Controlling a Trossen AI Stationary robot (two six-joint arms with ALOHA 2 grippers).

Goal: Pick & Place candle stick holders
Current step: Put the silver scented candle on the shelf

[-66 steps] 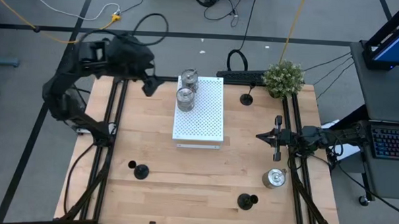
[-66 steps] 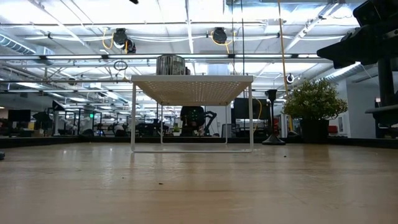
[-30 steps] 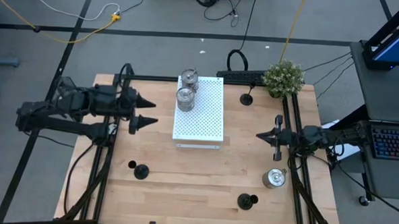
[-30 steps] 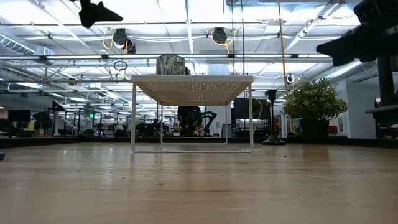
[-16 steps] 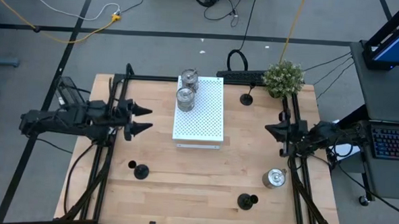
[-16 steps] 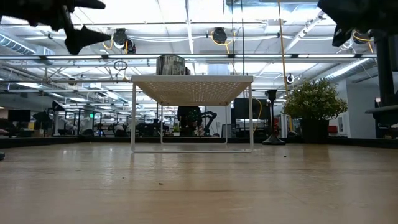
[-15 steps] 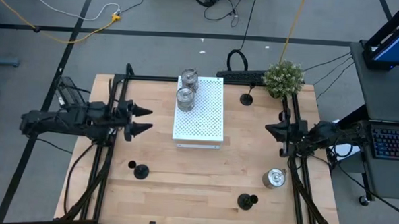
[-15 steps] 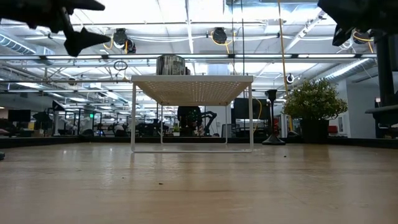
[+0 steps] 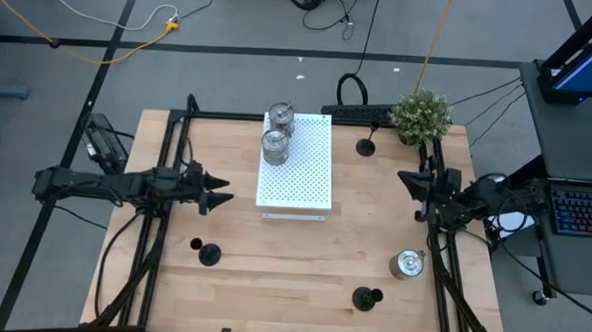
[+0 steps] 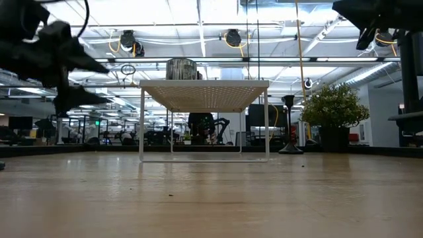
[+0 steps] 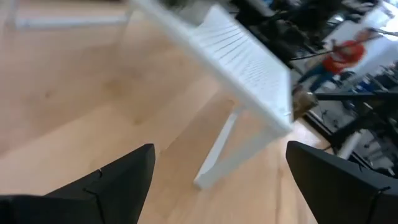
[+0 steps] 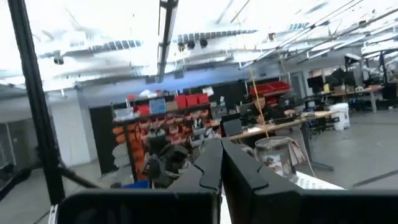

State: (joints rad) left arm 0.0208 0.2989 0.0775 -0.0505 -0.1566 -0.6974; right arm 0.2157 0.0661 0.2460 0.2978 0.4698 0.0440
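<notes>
Reach step, by my reading: left gripper spread and empty beside the white board, where two silver candle stick holders sit; next, stay there while the right gripper moves and opens; right gripper pressed together, waiting

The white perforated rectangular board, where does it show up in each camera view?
High view: white perforated rectangular board at table centre, toward the far edge.
Low view: board at centre, seen edge-on on thin white legs.
Left wrist view: its corner and a leg, ahead of the open left fingers.
Right wrist view: not clearly visible.
Shared landmark: shiny silver squat candle holder on the board.
</notes>
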